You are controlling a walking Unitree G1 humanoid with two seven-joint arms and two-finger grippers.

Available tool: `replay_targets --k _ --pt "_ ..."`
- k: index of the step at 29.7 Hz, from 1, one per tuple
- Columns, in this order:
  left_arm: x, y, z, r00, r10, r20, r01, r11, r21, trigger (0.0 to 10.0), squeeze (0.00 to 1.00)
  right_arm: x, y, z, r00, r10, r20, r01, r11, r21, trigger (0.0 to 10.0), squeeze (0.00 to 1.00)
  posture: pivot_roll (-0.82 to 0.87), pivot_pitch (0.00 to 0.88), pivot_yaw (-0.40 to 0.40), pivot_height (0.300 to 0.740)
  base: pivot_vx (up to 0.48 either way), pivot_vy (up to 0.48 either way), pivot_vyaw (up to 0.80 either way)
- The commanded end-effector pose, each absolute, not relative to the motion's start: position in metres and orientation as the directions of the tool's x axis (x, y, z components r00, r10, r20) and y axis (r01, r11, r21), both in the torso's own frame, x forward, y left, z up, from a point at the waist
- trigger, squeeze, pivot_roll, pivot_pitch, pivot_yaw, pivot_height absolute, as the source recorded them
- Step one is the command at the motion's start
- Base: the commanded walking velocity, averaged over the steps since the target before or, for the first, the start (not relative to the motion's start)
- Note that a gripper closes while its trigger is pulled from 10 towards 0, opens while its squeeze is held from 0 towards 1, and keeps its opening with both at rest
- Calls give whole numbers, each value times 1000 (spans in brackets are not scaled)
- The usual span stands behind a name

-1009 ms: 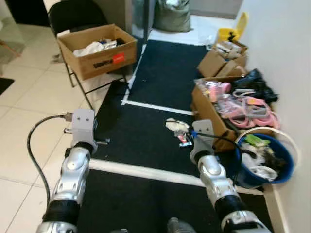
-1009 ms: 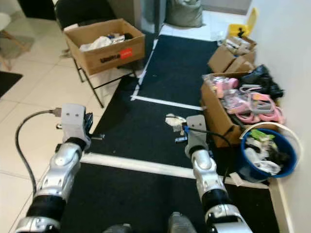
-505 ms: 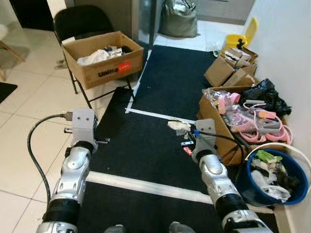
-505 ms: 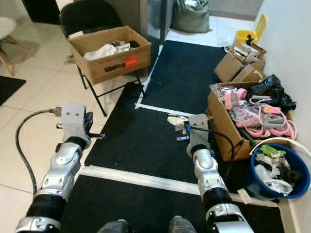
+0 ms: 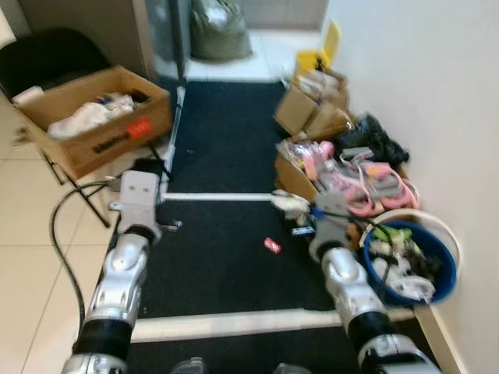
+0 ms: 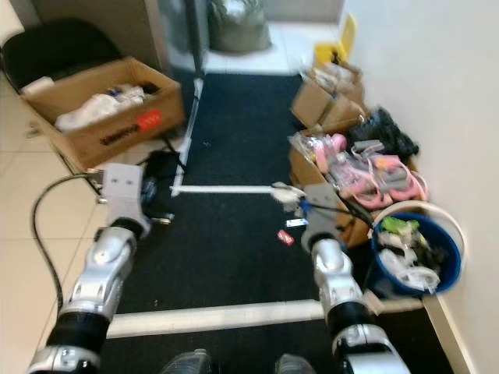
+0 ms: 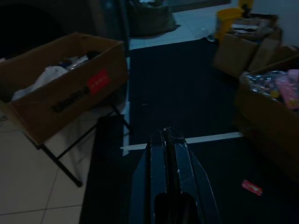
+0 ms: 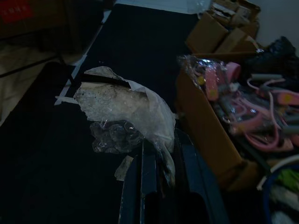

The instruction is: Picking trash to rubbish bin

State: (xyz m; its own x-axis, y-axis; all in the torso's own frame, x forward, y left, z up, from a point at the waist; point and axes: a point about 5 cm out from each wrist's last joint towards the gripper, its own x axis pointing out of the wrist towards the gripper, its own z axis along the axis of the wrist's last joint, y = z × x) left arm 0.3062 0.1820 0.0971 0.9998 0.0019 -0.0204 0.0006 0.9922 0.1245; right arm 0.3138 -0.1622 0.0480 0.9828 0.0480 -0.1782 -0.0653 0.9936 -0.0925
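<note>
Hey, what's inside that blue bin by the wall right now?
The blue bin holds a heap of trash: white crumpled pieces, something green near the back, and dark bits. Whatever lies underneath that top layer is covered, so the bottom cannot be seen.

Cluttered home hallway: tiled floor [image 5: 31, 234], black mat [image 5: 226, 148], cardboard boxes [image 5: 93, 125] of belongings.

The floor [image 5: 23, 257] is pale tile with a big black mat [image 5: 226, 257] on it. White tape lines [image 5: 234, 323] cross the mat, and a small red wrapper [image 5: 271, 245] lies on it. Cardboard boxes [image 5: 308, 117] and a blue bin [image 5: 409, 261] stand by the wall.
</note>
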Motion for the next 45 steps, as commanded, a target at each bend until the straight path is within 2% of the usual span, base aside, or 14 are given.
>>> replay_targets --k 1,45 --pt "305 183 94 999 2 -35 3 991 136 10000 0 313 -166 44 979 33 -201 -53 994 -94 10000 0 43 18 10 740 330 0 0" --pt "306 183 95 999 0 -33 4 991 136 10000 0 314 -164 44 977 42 -209 -63 993 -98 10000 0 44 27 3 740 338 0 0"
